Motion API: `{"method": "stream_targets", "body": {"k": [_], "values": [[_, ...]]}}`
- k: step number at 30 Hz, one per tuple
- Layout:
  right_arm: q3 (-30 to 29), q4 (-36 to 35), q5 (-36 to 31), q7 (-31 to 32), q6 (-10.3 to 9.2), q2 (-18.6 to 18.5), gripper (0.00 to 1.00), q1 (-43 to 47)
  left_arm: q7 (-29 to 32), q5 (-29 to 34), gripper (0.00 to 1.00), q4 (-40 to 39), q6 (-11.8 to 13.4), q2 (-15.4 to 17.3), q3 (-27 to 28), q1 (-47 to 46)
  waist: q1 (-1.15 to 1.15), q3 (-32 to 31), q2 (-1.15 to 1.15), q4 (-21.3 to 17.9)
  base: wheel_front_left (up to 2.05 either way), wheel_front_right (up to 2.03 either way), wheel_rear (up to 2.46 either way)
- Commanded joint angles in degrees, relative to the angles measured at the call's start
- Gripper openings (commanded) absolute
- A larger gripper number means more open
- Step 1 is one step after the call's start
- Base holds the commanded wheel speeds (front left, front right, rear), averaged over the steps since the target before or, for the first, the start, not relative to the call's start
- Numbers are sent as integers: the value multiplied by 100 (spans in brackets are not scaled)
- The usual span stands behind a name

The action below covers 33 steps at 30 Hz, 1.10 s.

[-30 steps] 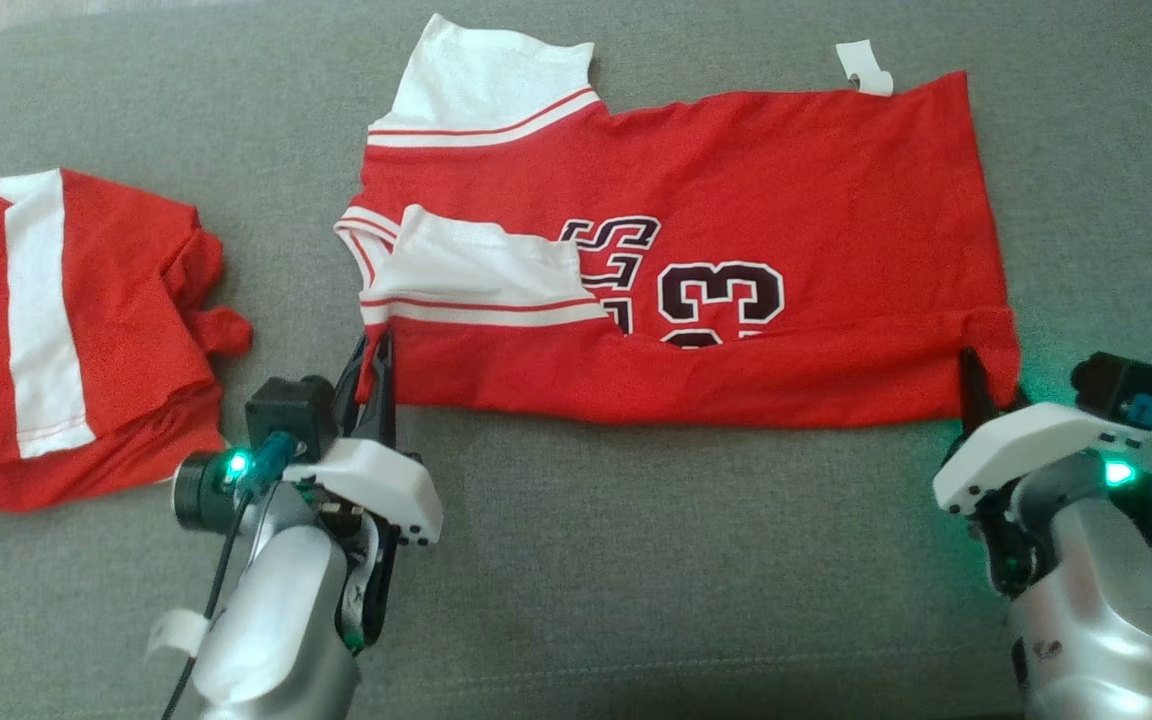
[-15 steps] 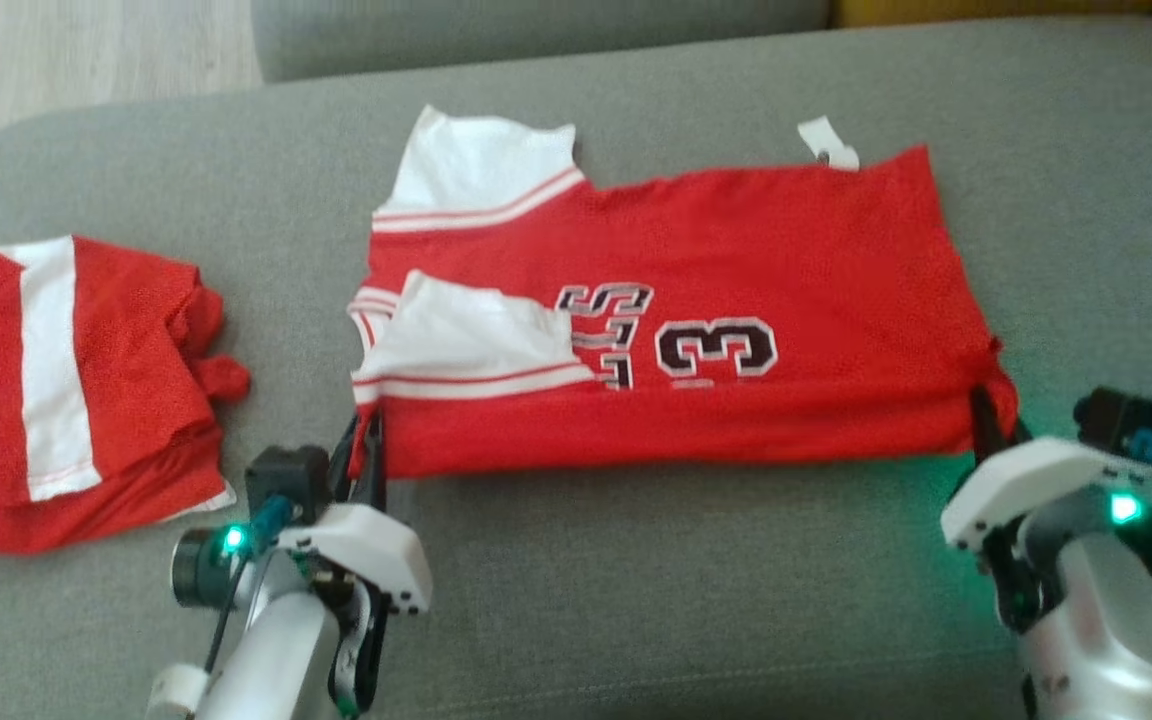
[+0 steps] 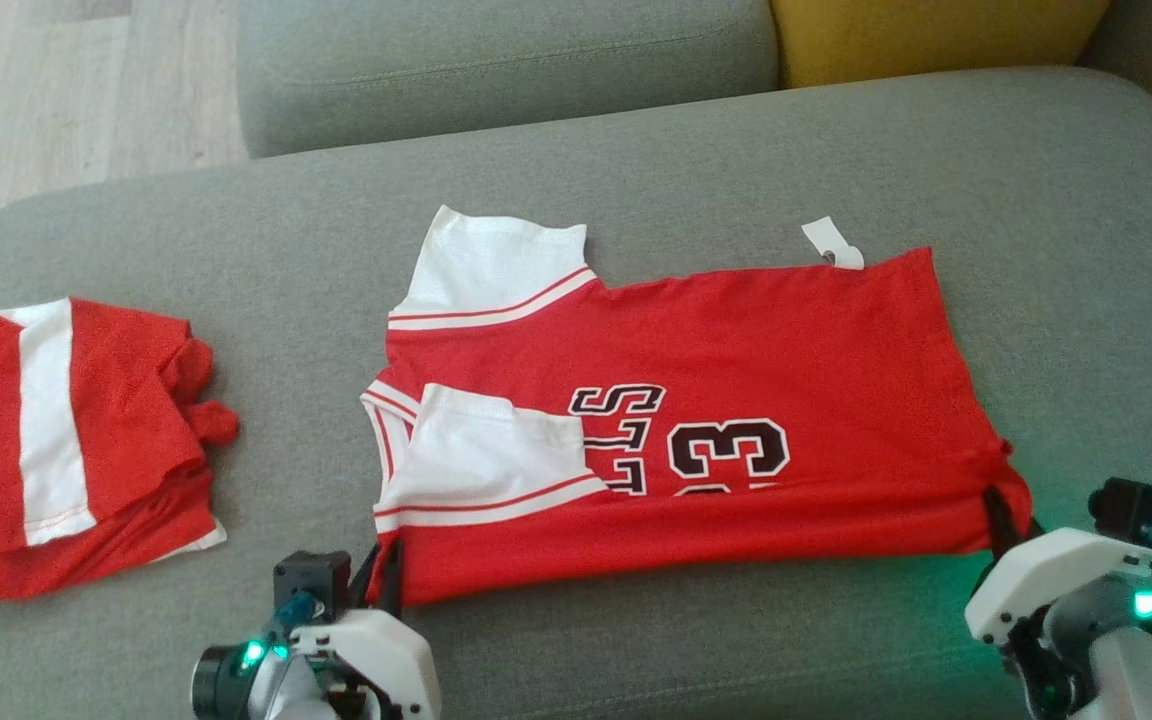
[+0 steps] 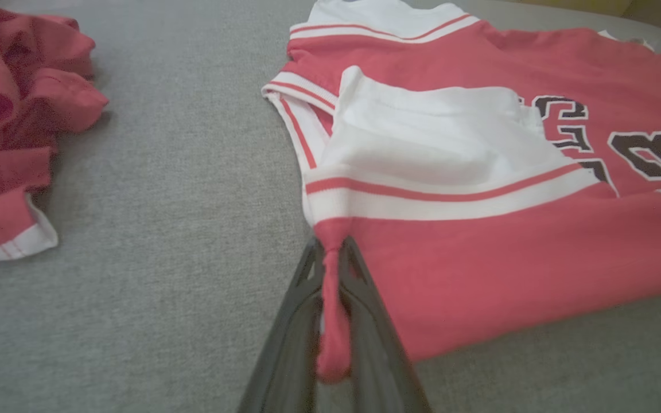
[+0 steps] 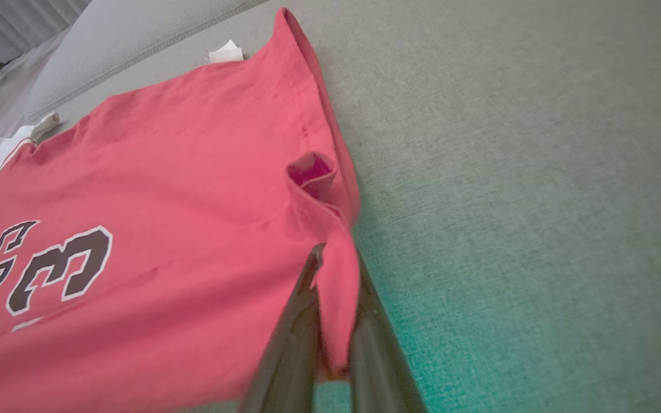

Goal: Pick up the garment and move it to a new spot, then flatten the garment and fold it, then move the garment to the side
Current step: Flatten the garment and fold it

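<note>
Right gripper had just closed: its two fingers now pinched the near right corner of the jersey, with red cloth bunched between them. Left gripper unchanged, clamped on the near left corner just below the folded-in white sleeve. With both near corners in hand, I was drawing the jersey toward me. Both arms sat low at the near side of the couch seat, well apart, fingers pointing away from the robot. The head camera had tilted up; the cloth had also moved toward me. The jersey lay flat mid-seat, number up, with a white tag at its far edge. A second red garment lay crumpled well to the left. Beyond was a yellow cushion.
</note>
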Motion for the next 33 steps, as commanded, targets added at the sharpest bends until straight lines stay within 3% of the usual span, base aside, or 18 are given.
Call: {"method": "stream_targets", "body": {"k": [1,2,3,4,6,13,21,27,33], "values": [[19,-284,-19,-40,20,-72,19,-96,16,-45,0,-98,36,126,159,-211,0,13,0,-27,0,0,0],[-19,-351,-74,-80,20,-61,100,-73,51,-42,22,-56,56,127,151,-214,0,16,0,-42,0,0,0],[-47,-411,-116,-118,20,-40,100,-59,84,-27,65,-17,76,134,135,-223,0,22,0,-56,0,0,0],[-57,-473,-142,-154,20,-16,100,-54,64,-20,100,-9,113,136,141,-235,0,31,0,-68,0,0,0],[-46,-626,-210,-295,20,21,100,-58,-54,-68,100,-36,220,127,244,-270,0,57,0,-93,0,0,0],[112,-1093,-394,-1312,20,116,100,-115,-385,-115,100,-514,175,182,450,-538,0,197,0,-173,0,0,0],[469,-1421,-357,-1984,20,49,100,-412,-433,25,100,-1066,-96,392,547,-1090,0,648,0,-304,0,0,0],[612,-1672,-306,-2013,20,-50,100,-981,402,394,100,-731,-464,819,236,-2350,0,1295,0,-489,0,0,0],[784,-1888,-268,-1912,20,-152,100,-1552,1351,522,100,-105,-1065,1148,22,-3731,0,1955,0,-711,0,0,0]]}}
